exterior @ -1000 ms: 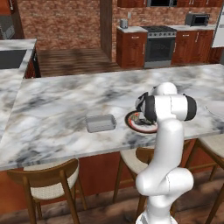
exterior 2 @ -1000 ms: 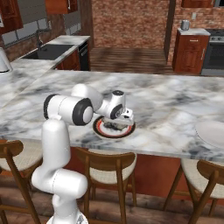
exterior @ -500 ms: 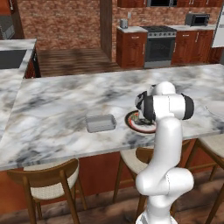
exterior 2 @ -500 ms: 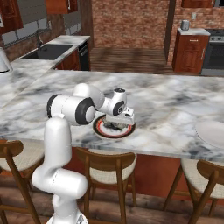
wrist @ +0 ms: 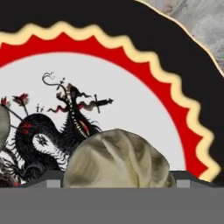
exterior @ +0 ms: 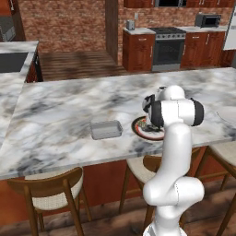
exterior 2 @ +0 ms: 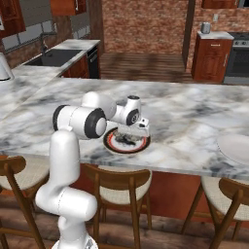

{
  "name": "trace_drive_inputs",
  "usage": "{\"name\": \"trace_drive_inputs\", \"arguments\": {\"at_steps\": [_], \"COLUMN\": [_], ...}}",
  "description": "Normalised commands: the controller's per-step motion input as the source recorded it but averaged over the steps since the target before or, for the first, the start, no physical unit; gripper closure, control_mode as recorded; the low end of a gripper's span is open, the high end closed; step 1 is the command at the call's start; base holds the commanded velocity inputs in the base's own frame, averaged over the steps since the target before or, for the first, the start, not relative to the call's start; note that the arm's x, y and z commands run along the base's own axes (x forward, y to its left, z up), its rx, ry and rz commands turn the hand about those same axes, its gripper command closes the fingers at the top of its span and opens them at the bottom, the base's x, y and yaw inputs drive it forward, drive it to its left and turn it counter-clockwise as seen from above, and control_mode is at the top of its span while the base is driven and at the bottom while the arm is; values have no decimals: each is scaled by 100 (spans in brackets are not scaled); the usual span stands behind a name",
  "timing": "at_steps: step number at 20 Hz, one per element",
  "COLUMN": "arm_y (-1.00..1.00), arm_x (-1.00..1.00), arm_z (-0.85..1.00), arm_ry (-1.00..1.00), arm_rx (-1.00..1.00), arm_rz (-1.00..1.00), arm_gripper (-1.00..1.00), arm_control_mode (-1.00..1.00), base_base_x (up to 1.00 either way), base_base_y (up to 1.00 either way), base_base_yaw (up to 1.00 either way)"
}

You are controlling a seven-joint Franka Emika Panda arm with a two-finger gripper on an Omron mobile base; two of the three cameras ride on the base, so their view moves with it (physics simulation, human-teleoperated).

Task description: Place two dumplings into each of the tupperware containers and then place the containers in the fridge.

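In the hand view a dumpling (wrist: 117, 159) is seen low in the centre of the frame, right at the gripper's end, its lower edge hidden behind the grey band of the gripper's fingers at the bottom of the picture; the gap between the fingers is not made out there, so whether the jaws are parted, closed or clamped on the dumpling cannot be told. The dumpling is a rounded lump, mottled tan and olive, with soft folds across its surface; it lies on the plate (wrist: 144, 30), whose broad black outer band, wavy cream line and red ring curve from the upper left to the lower right of the frame; the white centre carries a spiky black and red drawing at the lower left. A sliver of marble is visible in the upper right corner.

In the right base view the gripper (exterior 2: 141, 134) is held low over the right side of the plate (exterior 2: 113, 142), near the middle of the frame, and small dark shapes are seen on the plate's pale centre; they are too small to be identified. In the left base view the plate (exterior: 140, 131) is partly hidden behind the white arm, right of centre; a shallow grey rectangular tupperware container (exterior: 106, 129) with rounded corners lies to its left, apart from it, on the veined grey-white marble counter (exterior: 60, 115). Wooden stools with woven seats are tucked under the counter's near edge; a dark steel oven (exterior: 167, 46) stands against the brick wall at the upper right.
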Motion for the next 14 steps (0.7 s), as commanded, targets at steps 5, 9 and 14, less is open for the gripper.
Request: {"name": "trace_drive_inputs", "arguments": {"at_steps": [5,9,14], "arm_y": [43,66,73], "arm_x": [2,0,0], "arm_z": [34,28,36], "arm_ry": [2,9,6], "arm_rx": [0,0,0], "arm_rz": [0,0,-1], "arm_gripper": [100,100,100], "arm_control_mode": [-100,-100,-100], "base_base_x": [0,0,0], "base_base_y": [0,0,0], "base_base_yaw": [0,0,0]}}
